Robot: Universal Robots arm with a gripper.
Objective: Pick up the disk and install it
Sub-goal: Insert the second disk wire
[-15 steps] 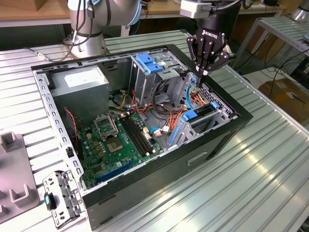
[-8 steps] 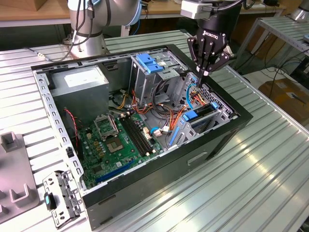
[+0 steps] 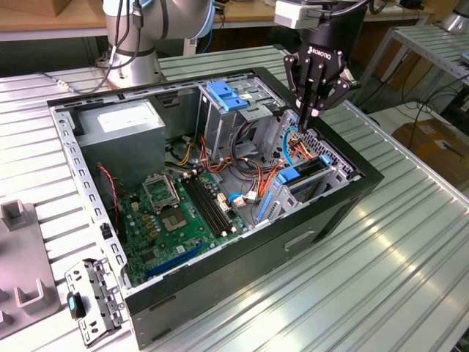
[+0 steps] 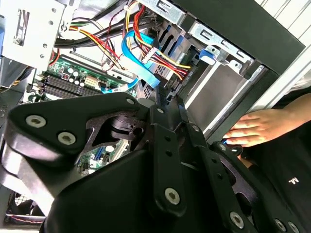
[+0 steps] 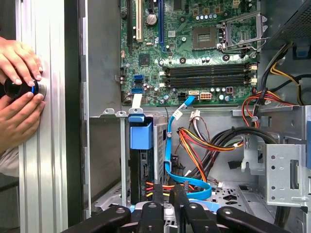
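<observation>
- My end effector (image 3: 314,110) is black all over.
- The disk (image 5: 141,136) below it shows a bright blue carrier.
- The motherboard (image 3: 176,213) is green with black slots.
- The cables (image 5: 194,145) beside the disk are orange, yellow, red and black; one ribbon is light blue.
- The desk (image 3: 381,249) is ribbed silver-grey.

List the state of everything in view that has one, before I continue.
Computer case: open, side panel off.
Disk: standing on edge in the drive cage slot.
End effector: over the drive cage, by the cables.
Processor socket: bare, no cooler.
Memory slots: empty.
Person's hands: on a black knob at the table's edge.
</observation>
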